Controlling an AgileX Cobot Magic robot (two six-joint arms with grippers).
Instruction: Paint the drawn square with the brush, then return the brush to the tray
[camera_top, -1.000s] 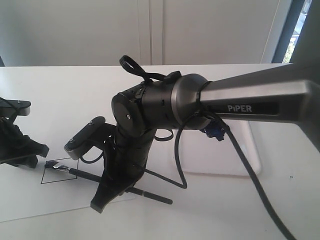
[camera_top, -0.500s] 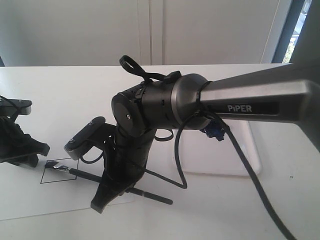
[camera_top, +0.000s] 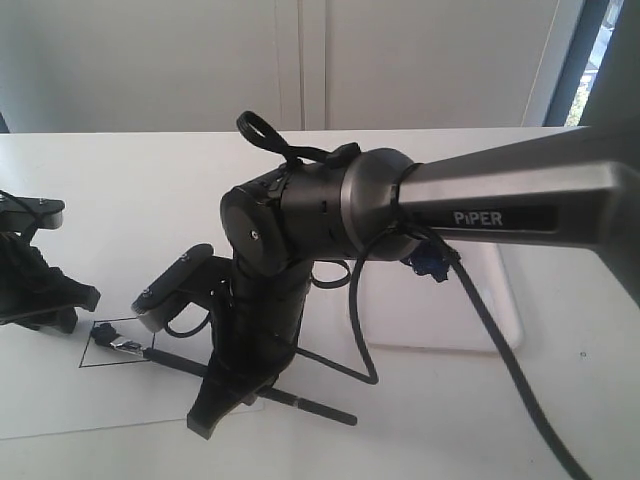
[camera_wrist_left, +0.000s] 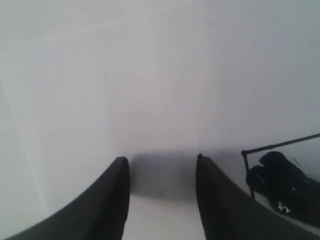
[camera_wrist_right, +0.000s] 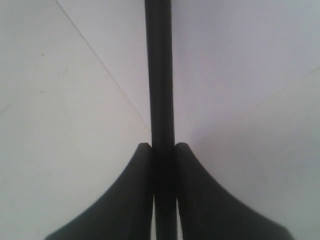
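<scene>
At the far left, the left hand (camera_wrist_left: 161, 159) hovers over the white paper sheet (camera_top: 60, 405) with its fingers apart and nothing between them. Just beside it lies the drawn square (camera_top: 112, 345), mostly still a thin outline. The black tip of the brush (camera_top: 178, 361) sits inside the square's corner, the handle slanting low over the table (camera_top: 130, 180). The right hand (camera_top: 222, 402) is clamped on that handle. The tray (camera_top: 505, 325) rests well apart, farther right.
</scene>
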